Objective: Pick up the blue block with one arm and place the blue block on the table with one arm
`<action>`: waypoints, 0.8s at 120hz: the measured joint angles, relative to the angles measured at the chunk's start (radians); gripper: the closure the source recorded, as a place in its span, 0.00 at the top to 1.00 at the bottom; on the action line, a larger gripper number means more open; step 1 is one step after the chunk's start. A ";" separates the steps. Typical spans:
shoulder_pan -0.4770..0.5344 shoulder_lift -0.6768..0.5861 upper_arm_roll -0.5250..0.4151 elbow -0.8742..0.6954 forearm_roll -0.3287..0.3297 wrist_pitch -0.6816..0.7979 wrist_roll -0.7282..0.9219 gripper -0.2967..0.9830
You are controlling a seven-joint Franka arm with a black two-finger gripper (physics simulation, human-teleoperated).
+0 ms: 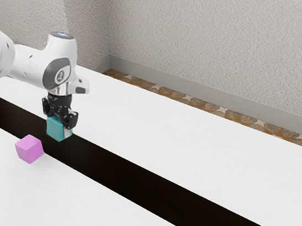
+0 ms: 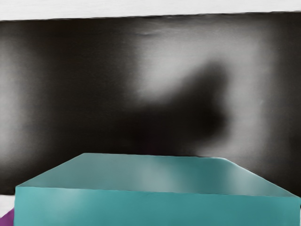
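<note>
The blue block (image 1: 58, 129), more teal to my eye, is up in the gripper (image 1: 58, 125), off the table (image 1: 193, 132), hanging over the long black band (image 1: 147, 186). The fingers are closed in on it, set just as far apart as the block is wide. In the wrist view its upper face and one side loom large, right under the hand, with pale sheen and a dark blotch on the black band behind.

The nearest thing to mind is the pink block (image 1: 29, 149), sitting low on the white tabletop, near the held one and right by the band's edge. A purple corner of it peeks past the blue block in the wrist view.

The white arm (image 1: 29, 64) reaches in from the exterior view's left. Past the table come a strip of brown patterned floor (image 1: 197, 103), a grey skirting board (image 1: 198, 93) and rough pale walls (image 1: 222, 39).
</note>
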 joint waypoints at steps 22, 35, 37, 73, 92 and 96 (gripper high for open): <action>-0.012 0.042 -0.070 0.019 -0.060 -0.005 -0.001 0.55; -0.006 0.120 -0.079 0.015 -0.124 -0.001 -0.001 0.55; -0.004 0.129 -0.084 0.015 -0.133 0.000 -0.001 0.55; 0.004 0.194 -0.103 0.014 -0.194 0.018 -0.004 0.68; 0.003 0.193 -0.104 0.021 -0.202 0.019 -0.001 0.70; 0.002 0.193 -0.105 0.024 -0.202 0.019 -0.001 0.71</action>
